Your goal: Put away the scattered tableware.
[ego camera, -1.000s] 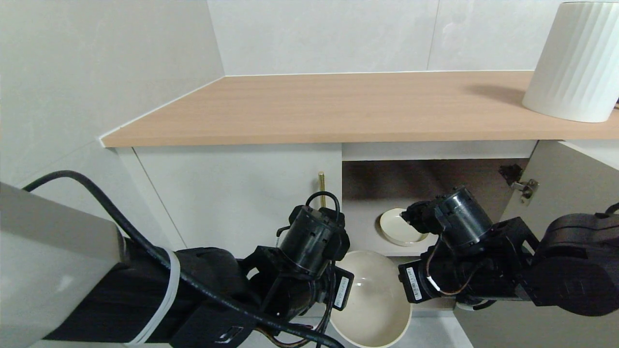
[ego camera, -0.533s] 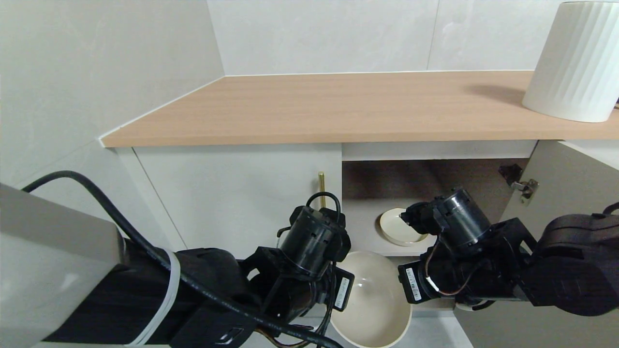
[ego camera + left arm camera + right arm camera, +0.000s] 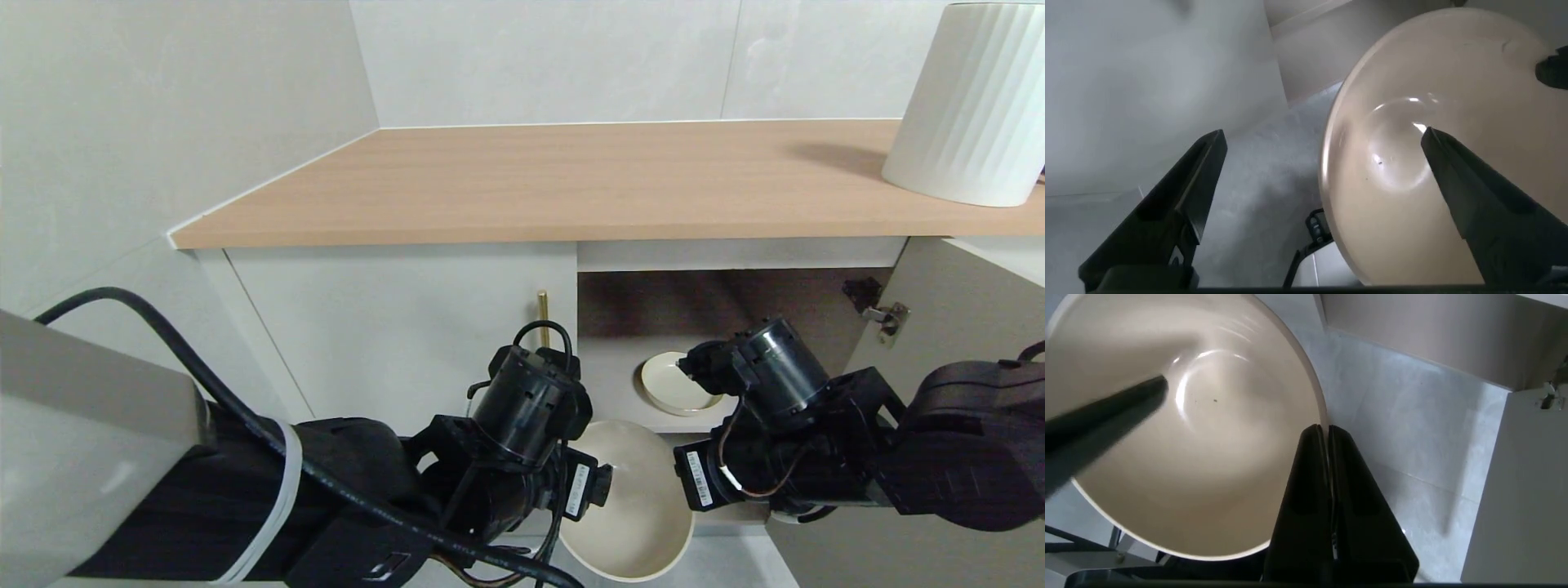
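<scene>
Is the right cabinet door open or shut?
Open: the door stands swung out, hinge exposed; a small plate sits on the shelf inside.

You have a wooden worktop (image 3: 571, 180) running along the wall, with a ribbed white vessel (image 3: 971, 106) standing upright at its right end. Below its front edge, the open cabinet's shelf (image 3: 612, 384) carries a small cream dish (image 3: 673, 382), lying flat near the shelf's front edge, toward the left side of the opening.
</scene>
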{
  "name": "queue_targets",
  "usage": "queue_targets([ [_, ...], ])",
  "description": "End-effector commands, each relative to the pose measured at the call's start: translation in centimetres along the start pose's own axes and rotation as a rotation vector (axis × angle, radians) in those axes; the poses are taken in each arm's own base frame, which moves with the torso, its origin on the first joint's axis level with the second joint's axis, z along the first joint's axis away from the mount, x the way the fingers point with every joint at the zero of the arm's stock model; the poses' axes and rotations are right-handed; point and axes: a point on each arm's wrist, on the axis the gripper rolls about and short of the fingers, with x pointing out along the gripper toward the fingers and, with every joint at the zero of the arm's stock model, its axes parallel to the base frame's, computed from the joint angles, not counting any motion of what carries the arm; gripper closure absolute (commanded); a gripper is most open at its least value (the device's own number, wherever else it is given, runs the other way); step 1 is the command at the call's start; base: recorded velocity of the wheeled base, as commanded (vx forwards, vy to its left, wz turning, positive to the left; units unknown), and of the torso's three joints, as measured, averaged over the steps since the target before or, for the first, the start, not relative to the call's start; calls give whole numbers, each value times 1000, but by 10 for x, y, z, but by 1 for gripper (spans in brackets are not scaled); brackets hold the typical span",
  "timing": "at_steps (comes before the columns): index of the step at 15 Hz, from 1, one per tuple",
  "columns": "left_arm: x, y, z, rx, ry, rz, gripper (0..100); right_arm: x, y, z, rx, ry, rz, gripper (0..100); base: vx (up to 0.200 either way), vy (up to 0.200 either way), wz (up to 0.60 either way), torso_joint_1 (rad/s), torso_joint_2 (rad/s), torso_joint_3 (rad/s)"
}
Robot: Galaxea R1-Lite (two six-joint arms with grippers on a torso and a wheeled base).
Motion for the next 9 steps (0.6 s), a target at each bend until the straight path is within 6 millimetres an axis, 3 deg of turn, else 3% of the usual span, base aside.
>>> queue_targets([
  [1,-3,0,2,-3,-8,-1,0,1,0,0,0,1,-1,100,0,0,0,0,0,0],
  [3,-13,5,8,-19,-38,3,0,5,-15,6,67,-12,-32,100,0,0,0,0,0,0],
  [6,-11,6,7,-32,-31,9,0,41,-58,21,267,-74,-116,100,0,0,0,0,0,0],
  [9,-10,7,6,-33,-28,11,0,62,-96,32,366,-176,-172,100,0,0,0,0,0,0],
])
